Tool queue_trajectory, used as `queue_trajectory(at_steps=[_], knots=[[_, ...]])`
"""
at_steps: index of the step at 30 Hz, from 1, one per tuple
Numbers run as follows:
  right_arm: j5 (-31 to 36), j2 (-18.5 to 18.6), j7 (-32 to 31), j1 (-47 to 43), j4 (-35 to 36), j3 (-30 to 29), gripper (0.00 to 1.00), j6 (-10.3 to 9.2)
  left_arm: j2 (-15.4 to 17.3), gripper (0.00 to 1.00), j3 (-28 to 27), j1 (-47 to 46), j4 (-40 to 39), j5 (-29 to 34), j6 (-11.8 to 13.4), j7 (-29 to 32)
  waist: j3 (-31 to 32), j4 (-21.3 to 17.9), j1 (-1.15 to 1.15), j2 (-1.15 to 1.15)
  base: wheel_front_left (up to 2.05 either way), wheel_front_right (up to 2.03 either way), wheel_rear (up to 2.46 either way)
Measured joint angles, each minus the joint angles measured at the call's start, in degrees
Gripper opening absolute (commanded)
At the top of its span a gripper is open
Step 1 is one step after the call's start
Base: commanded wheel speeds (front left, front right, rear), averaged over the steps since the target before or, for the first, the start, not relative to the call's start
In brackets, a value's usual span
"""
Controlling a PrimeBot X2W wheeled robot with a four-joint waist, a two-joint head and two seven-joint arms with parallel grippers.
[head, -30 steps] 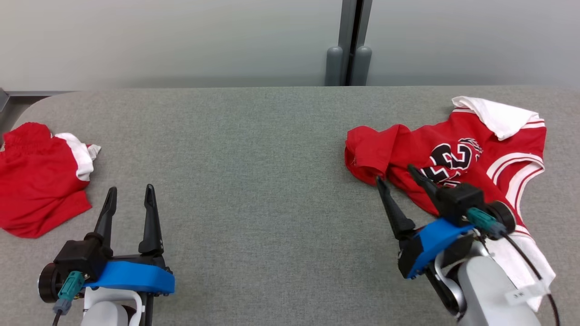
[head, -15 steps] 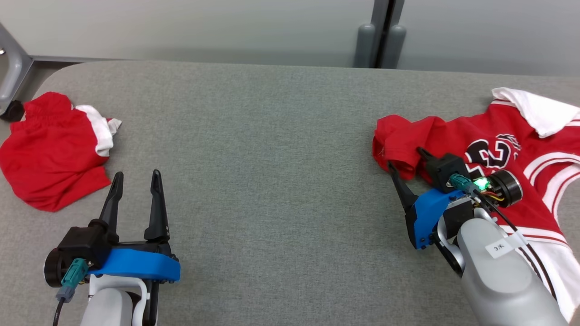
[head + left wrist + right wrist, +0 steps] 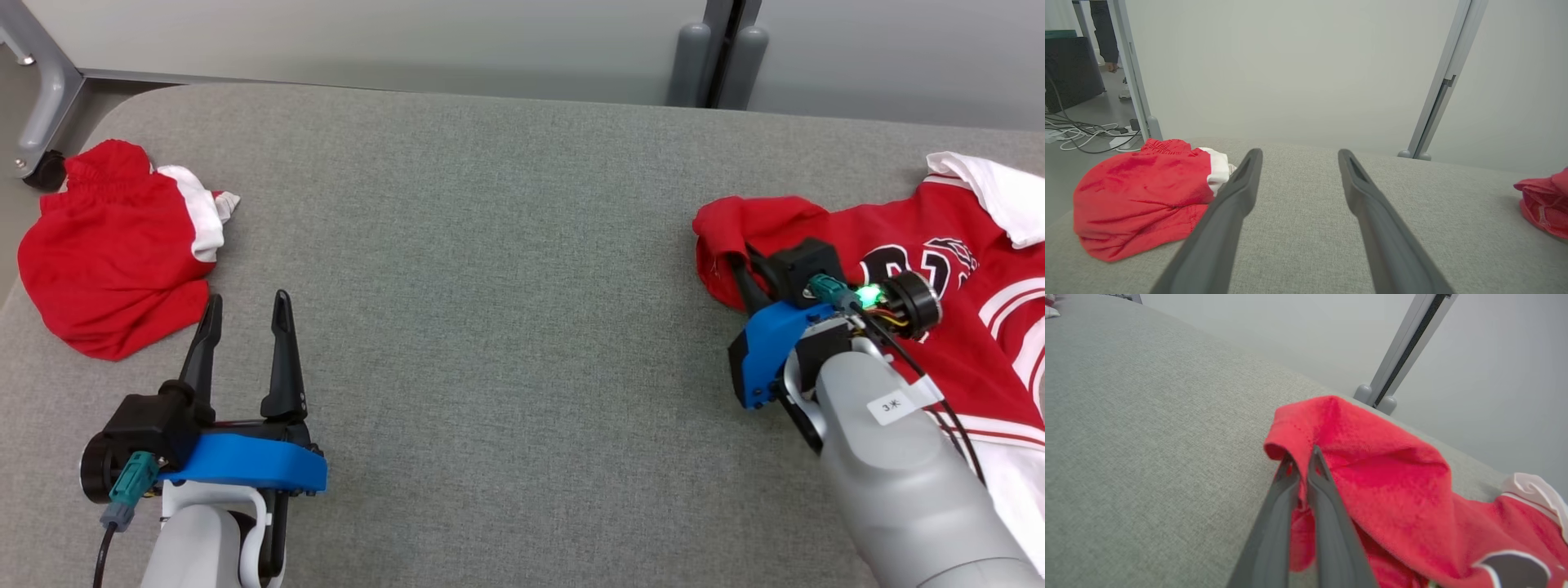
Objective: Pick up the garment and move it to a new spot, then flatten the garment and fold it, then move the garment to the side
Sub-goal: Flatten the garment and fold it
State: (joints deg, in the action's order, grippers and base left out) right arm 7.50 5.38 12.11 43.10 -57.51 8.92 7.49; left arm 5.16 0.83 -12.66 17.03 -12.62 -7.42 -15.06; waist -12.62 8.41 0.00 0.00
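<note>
At the far left the red shorts [image 3: 114, 253] lie bunched at the rounded corner of the table [image 3: 490, 269], reaching its left edge; how much hangs over we cannot tell. Near us, our left gripper [image 3: 247, 300] hovers over bare table, fingers spread wide and free. The broad middle lies open. On the right, our right gripper [image 3: 1300, 459] is pinched narrow on a raised red fold at the left end of the garment [image 3: 963, 343], a red jersey; from the head camera its own body hides the fingertips. The garment runs off the right edge, its printed number half covered. A grey post [image 3: 718, 49] stands beyond the far edge.
</note>
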Motion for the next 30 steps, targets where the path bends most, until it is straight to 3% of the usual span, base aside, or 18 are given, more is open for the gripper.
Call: queue_trajectory(at_steps=[5,7,14,19,25,30], knots=[[-2.8,-2.0,2.2,1.5,-0.3,2.3,0.0,0.0,0.0,1.0,0.0,-0.1,0.5,0.0,0.0,0.0,0.9,0.0,0.0,0.0,0.0,0.0,0.0],[-6.3,-2.4,2.7,1.7,1.8,6.1,0.0,0.0,0.0,1.0,0.0,0.1,0.8,0.0,0.0,0.0,1.7,-0.3,0.0,0.0,0.0,0.0,0.0],[-22.2,-2.5,2.8,1.4,15.3,22.2,0.0,0.0,0.0,1.0,0.2,0.7,1.1,0.2,0.0,0.0,3.4,-0.6,0.0,0.0,0.0,0.0,0.0],[-29.1,-2.5,2.7,1.4,23.4,29.1,0.0,-0.01,0.0,1.0,0.5,1.0,1.1,0.3,0.0,0.0,4.1,-0.3,0.0,0.0,0.0,0.0,0.0],[-33.5,-2.5,0.9,1.5,28.5,33.1,0.0,0.0,0.0,1.0,0.6,1.5,1.1,0.3,0.0,0.0,4.2,0.6,0.0,0.0,0.0,0.0,0.0],[-35.8,-2.6,-0.3,1.1,26.4,33.7,0.0,0.0,-0.2,1.0,0.7,1.5,1.1,0.2,0.0,0.0,3.8,1.4,0.0,0.0,0.0,0.0,0.0]])
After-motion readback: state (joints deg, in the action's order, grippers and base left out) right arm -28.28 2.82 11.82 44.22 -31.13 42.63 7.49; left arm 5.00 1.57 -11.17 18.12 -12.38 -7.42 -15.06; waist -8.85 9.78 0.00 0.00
